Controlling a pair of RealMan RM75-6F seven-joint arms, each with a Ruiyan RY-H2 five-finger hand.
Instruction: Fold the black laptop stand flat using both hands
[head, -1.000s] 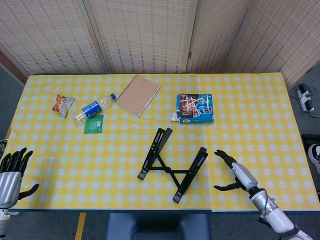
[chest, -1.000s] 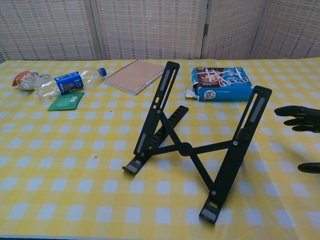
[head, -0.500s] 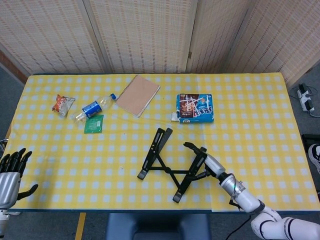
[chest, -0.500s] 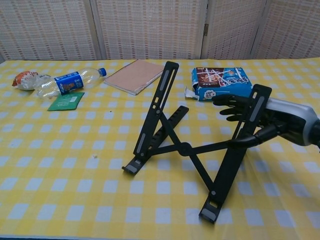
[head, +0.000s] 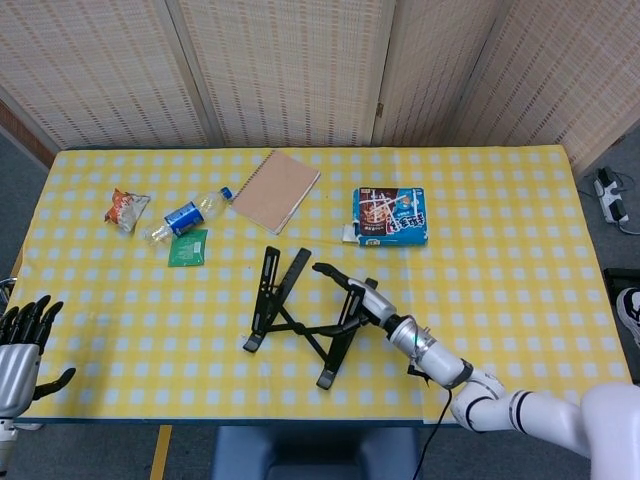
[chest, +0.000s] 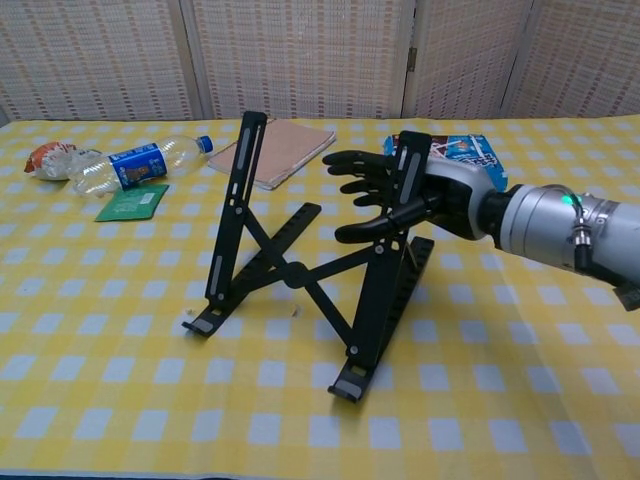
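Observation:
The black laptop stand (head: 298, 315) stands unfolded on the yellow checked table, its two rails raised and crossed by struts (chest: 295, 275). My right hand (head: 350, 285) is at the top of its right rail. In the chest view that rail runs between the outstretched fingers behind it and the thumb in front, so the right hand (chest: 400, 195) is open around it. My left hand (head: 20, 345) hovers off the table's front left corner with fingers apart, holding nothing and far from the stand. It does not show in the chest view.
Behind the stand lie a tan notebook (head: 276, 190), a blue snack box (head: 391, 216), a plastic bottle (head: 188, 215), a green packet (head: 188, 247) and a snack bag (head: 126, 208). The table's front edge (head: 200, 418) runs close below the stand.
My right hand came in from the right, reached the stand's right rail and stayed open around it. The stand has slid left with it. The left hand has stayed put.

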